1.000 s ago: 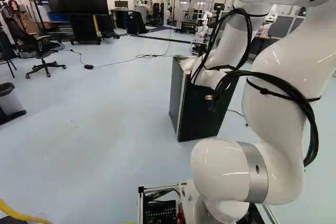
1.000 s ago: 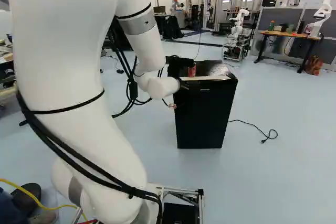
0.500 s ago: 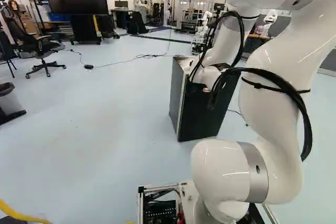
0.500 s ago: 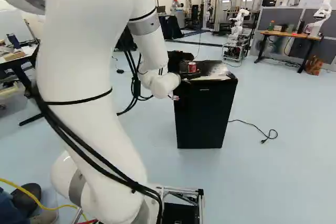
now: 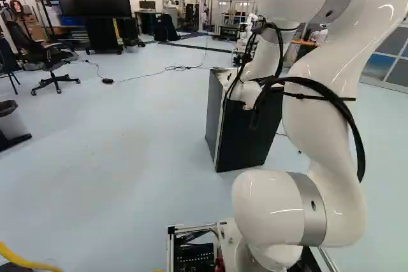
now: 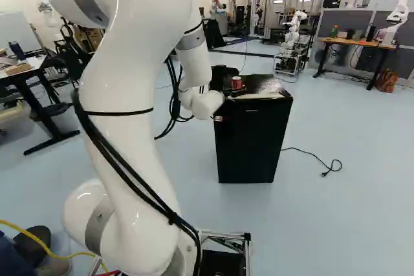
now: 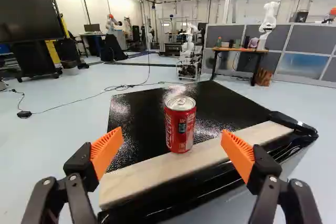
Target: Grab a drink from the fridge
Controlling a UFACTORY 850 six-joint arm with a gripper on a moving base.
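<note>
The step in hand looks to be the approach: lining up on the can [image 7: 180,125] before any grip. It stands upright on top of the fridge [image 6: 253,143], near the front edge, beside or partly on the pale strip [image 7: 157,170]. By the right base view, the fridge sits at about 1 o'clock from the arm's foot. Taking 12 as straight out from the tool [image 7: 172,132], the can is at 12 o'clock, just beyond the fingertips and in line with the gap. The tool is spread wide, its orange pads [image 7: 106,151] well apart and holding nothing.

The next move probably calls for easing ahead toward 12, level, until the pads flank the can at 9 and 3, then closing evenly. Drifting off that line could tip the can, and going in too low might catch the front edge. Lifting comes only after a firm grip.
</note>
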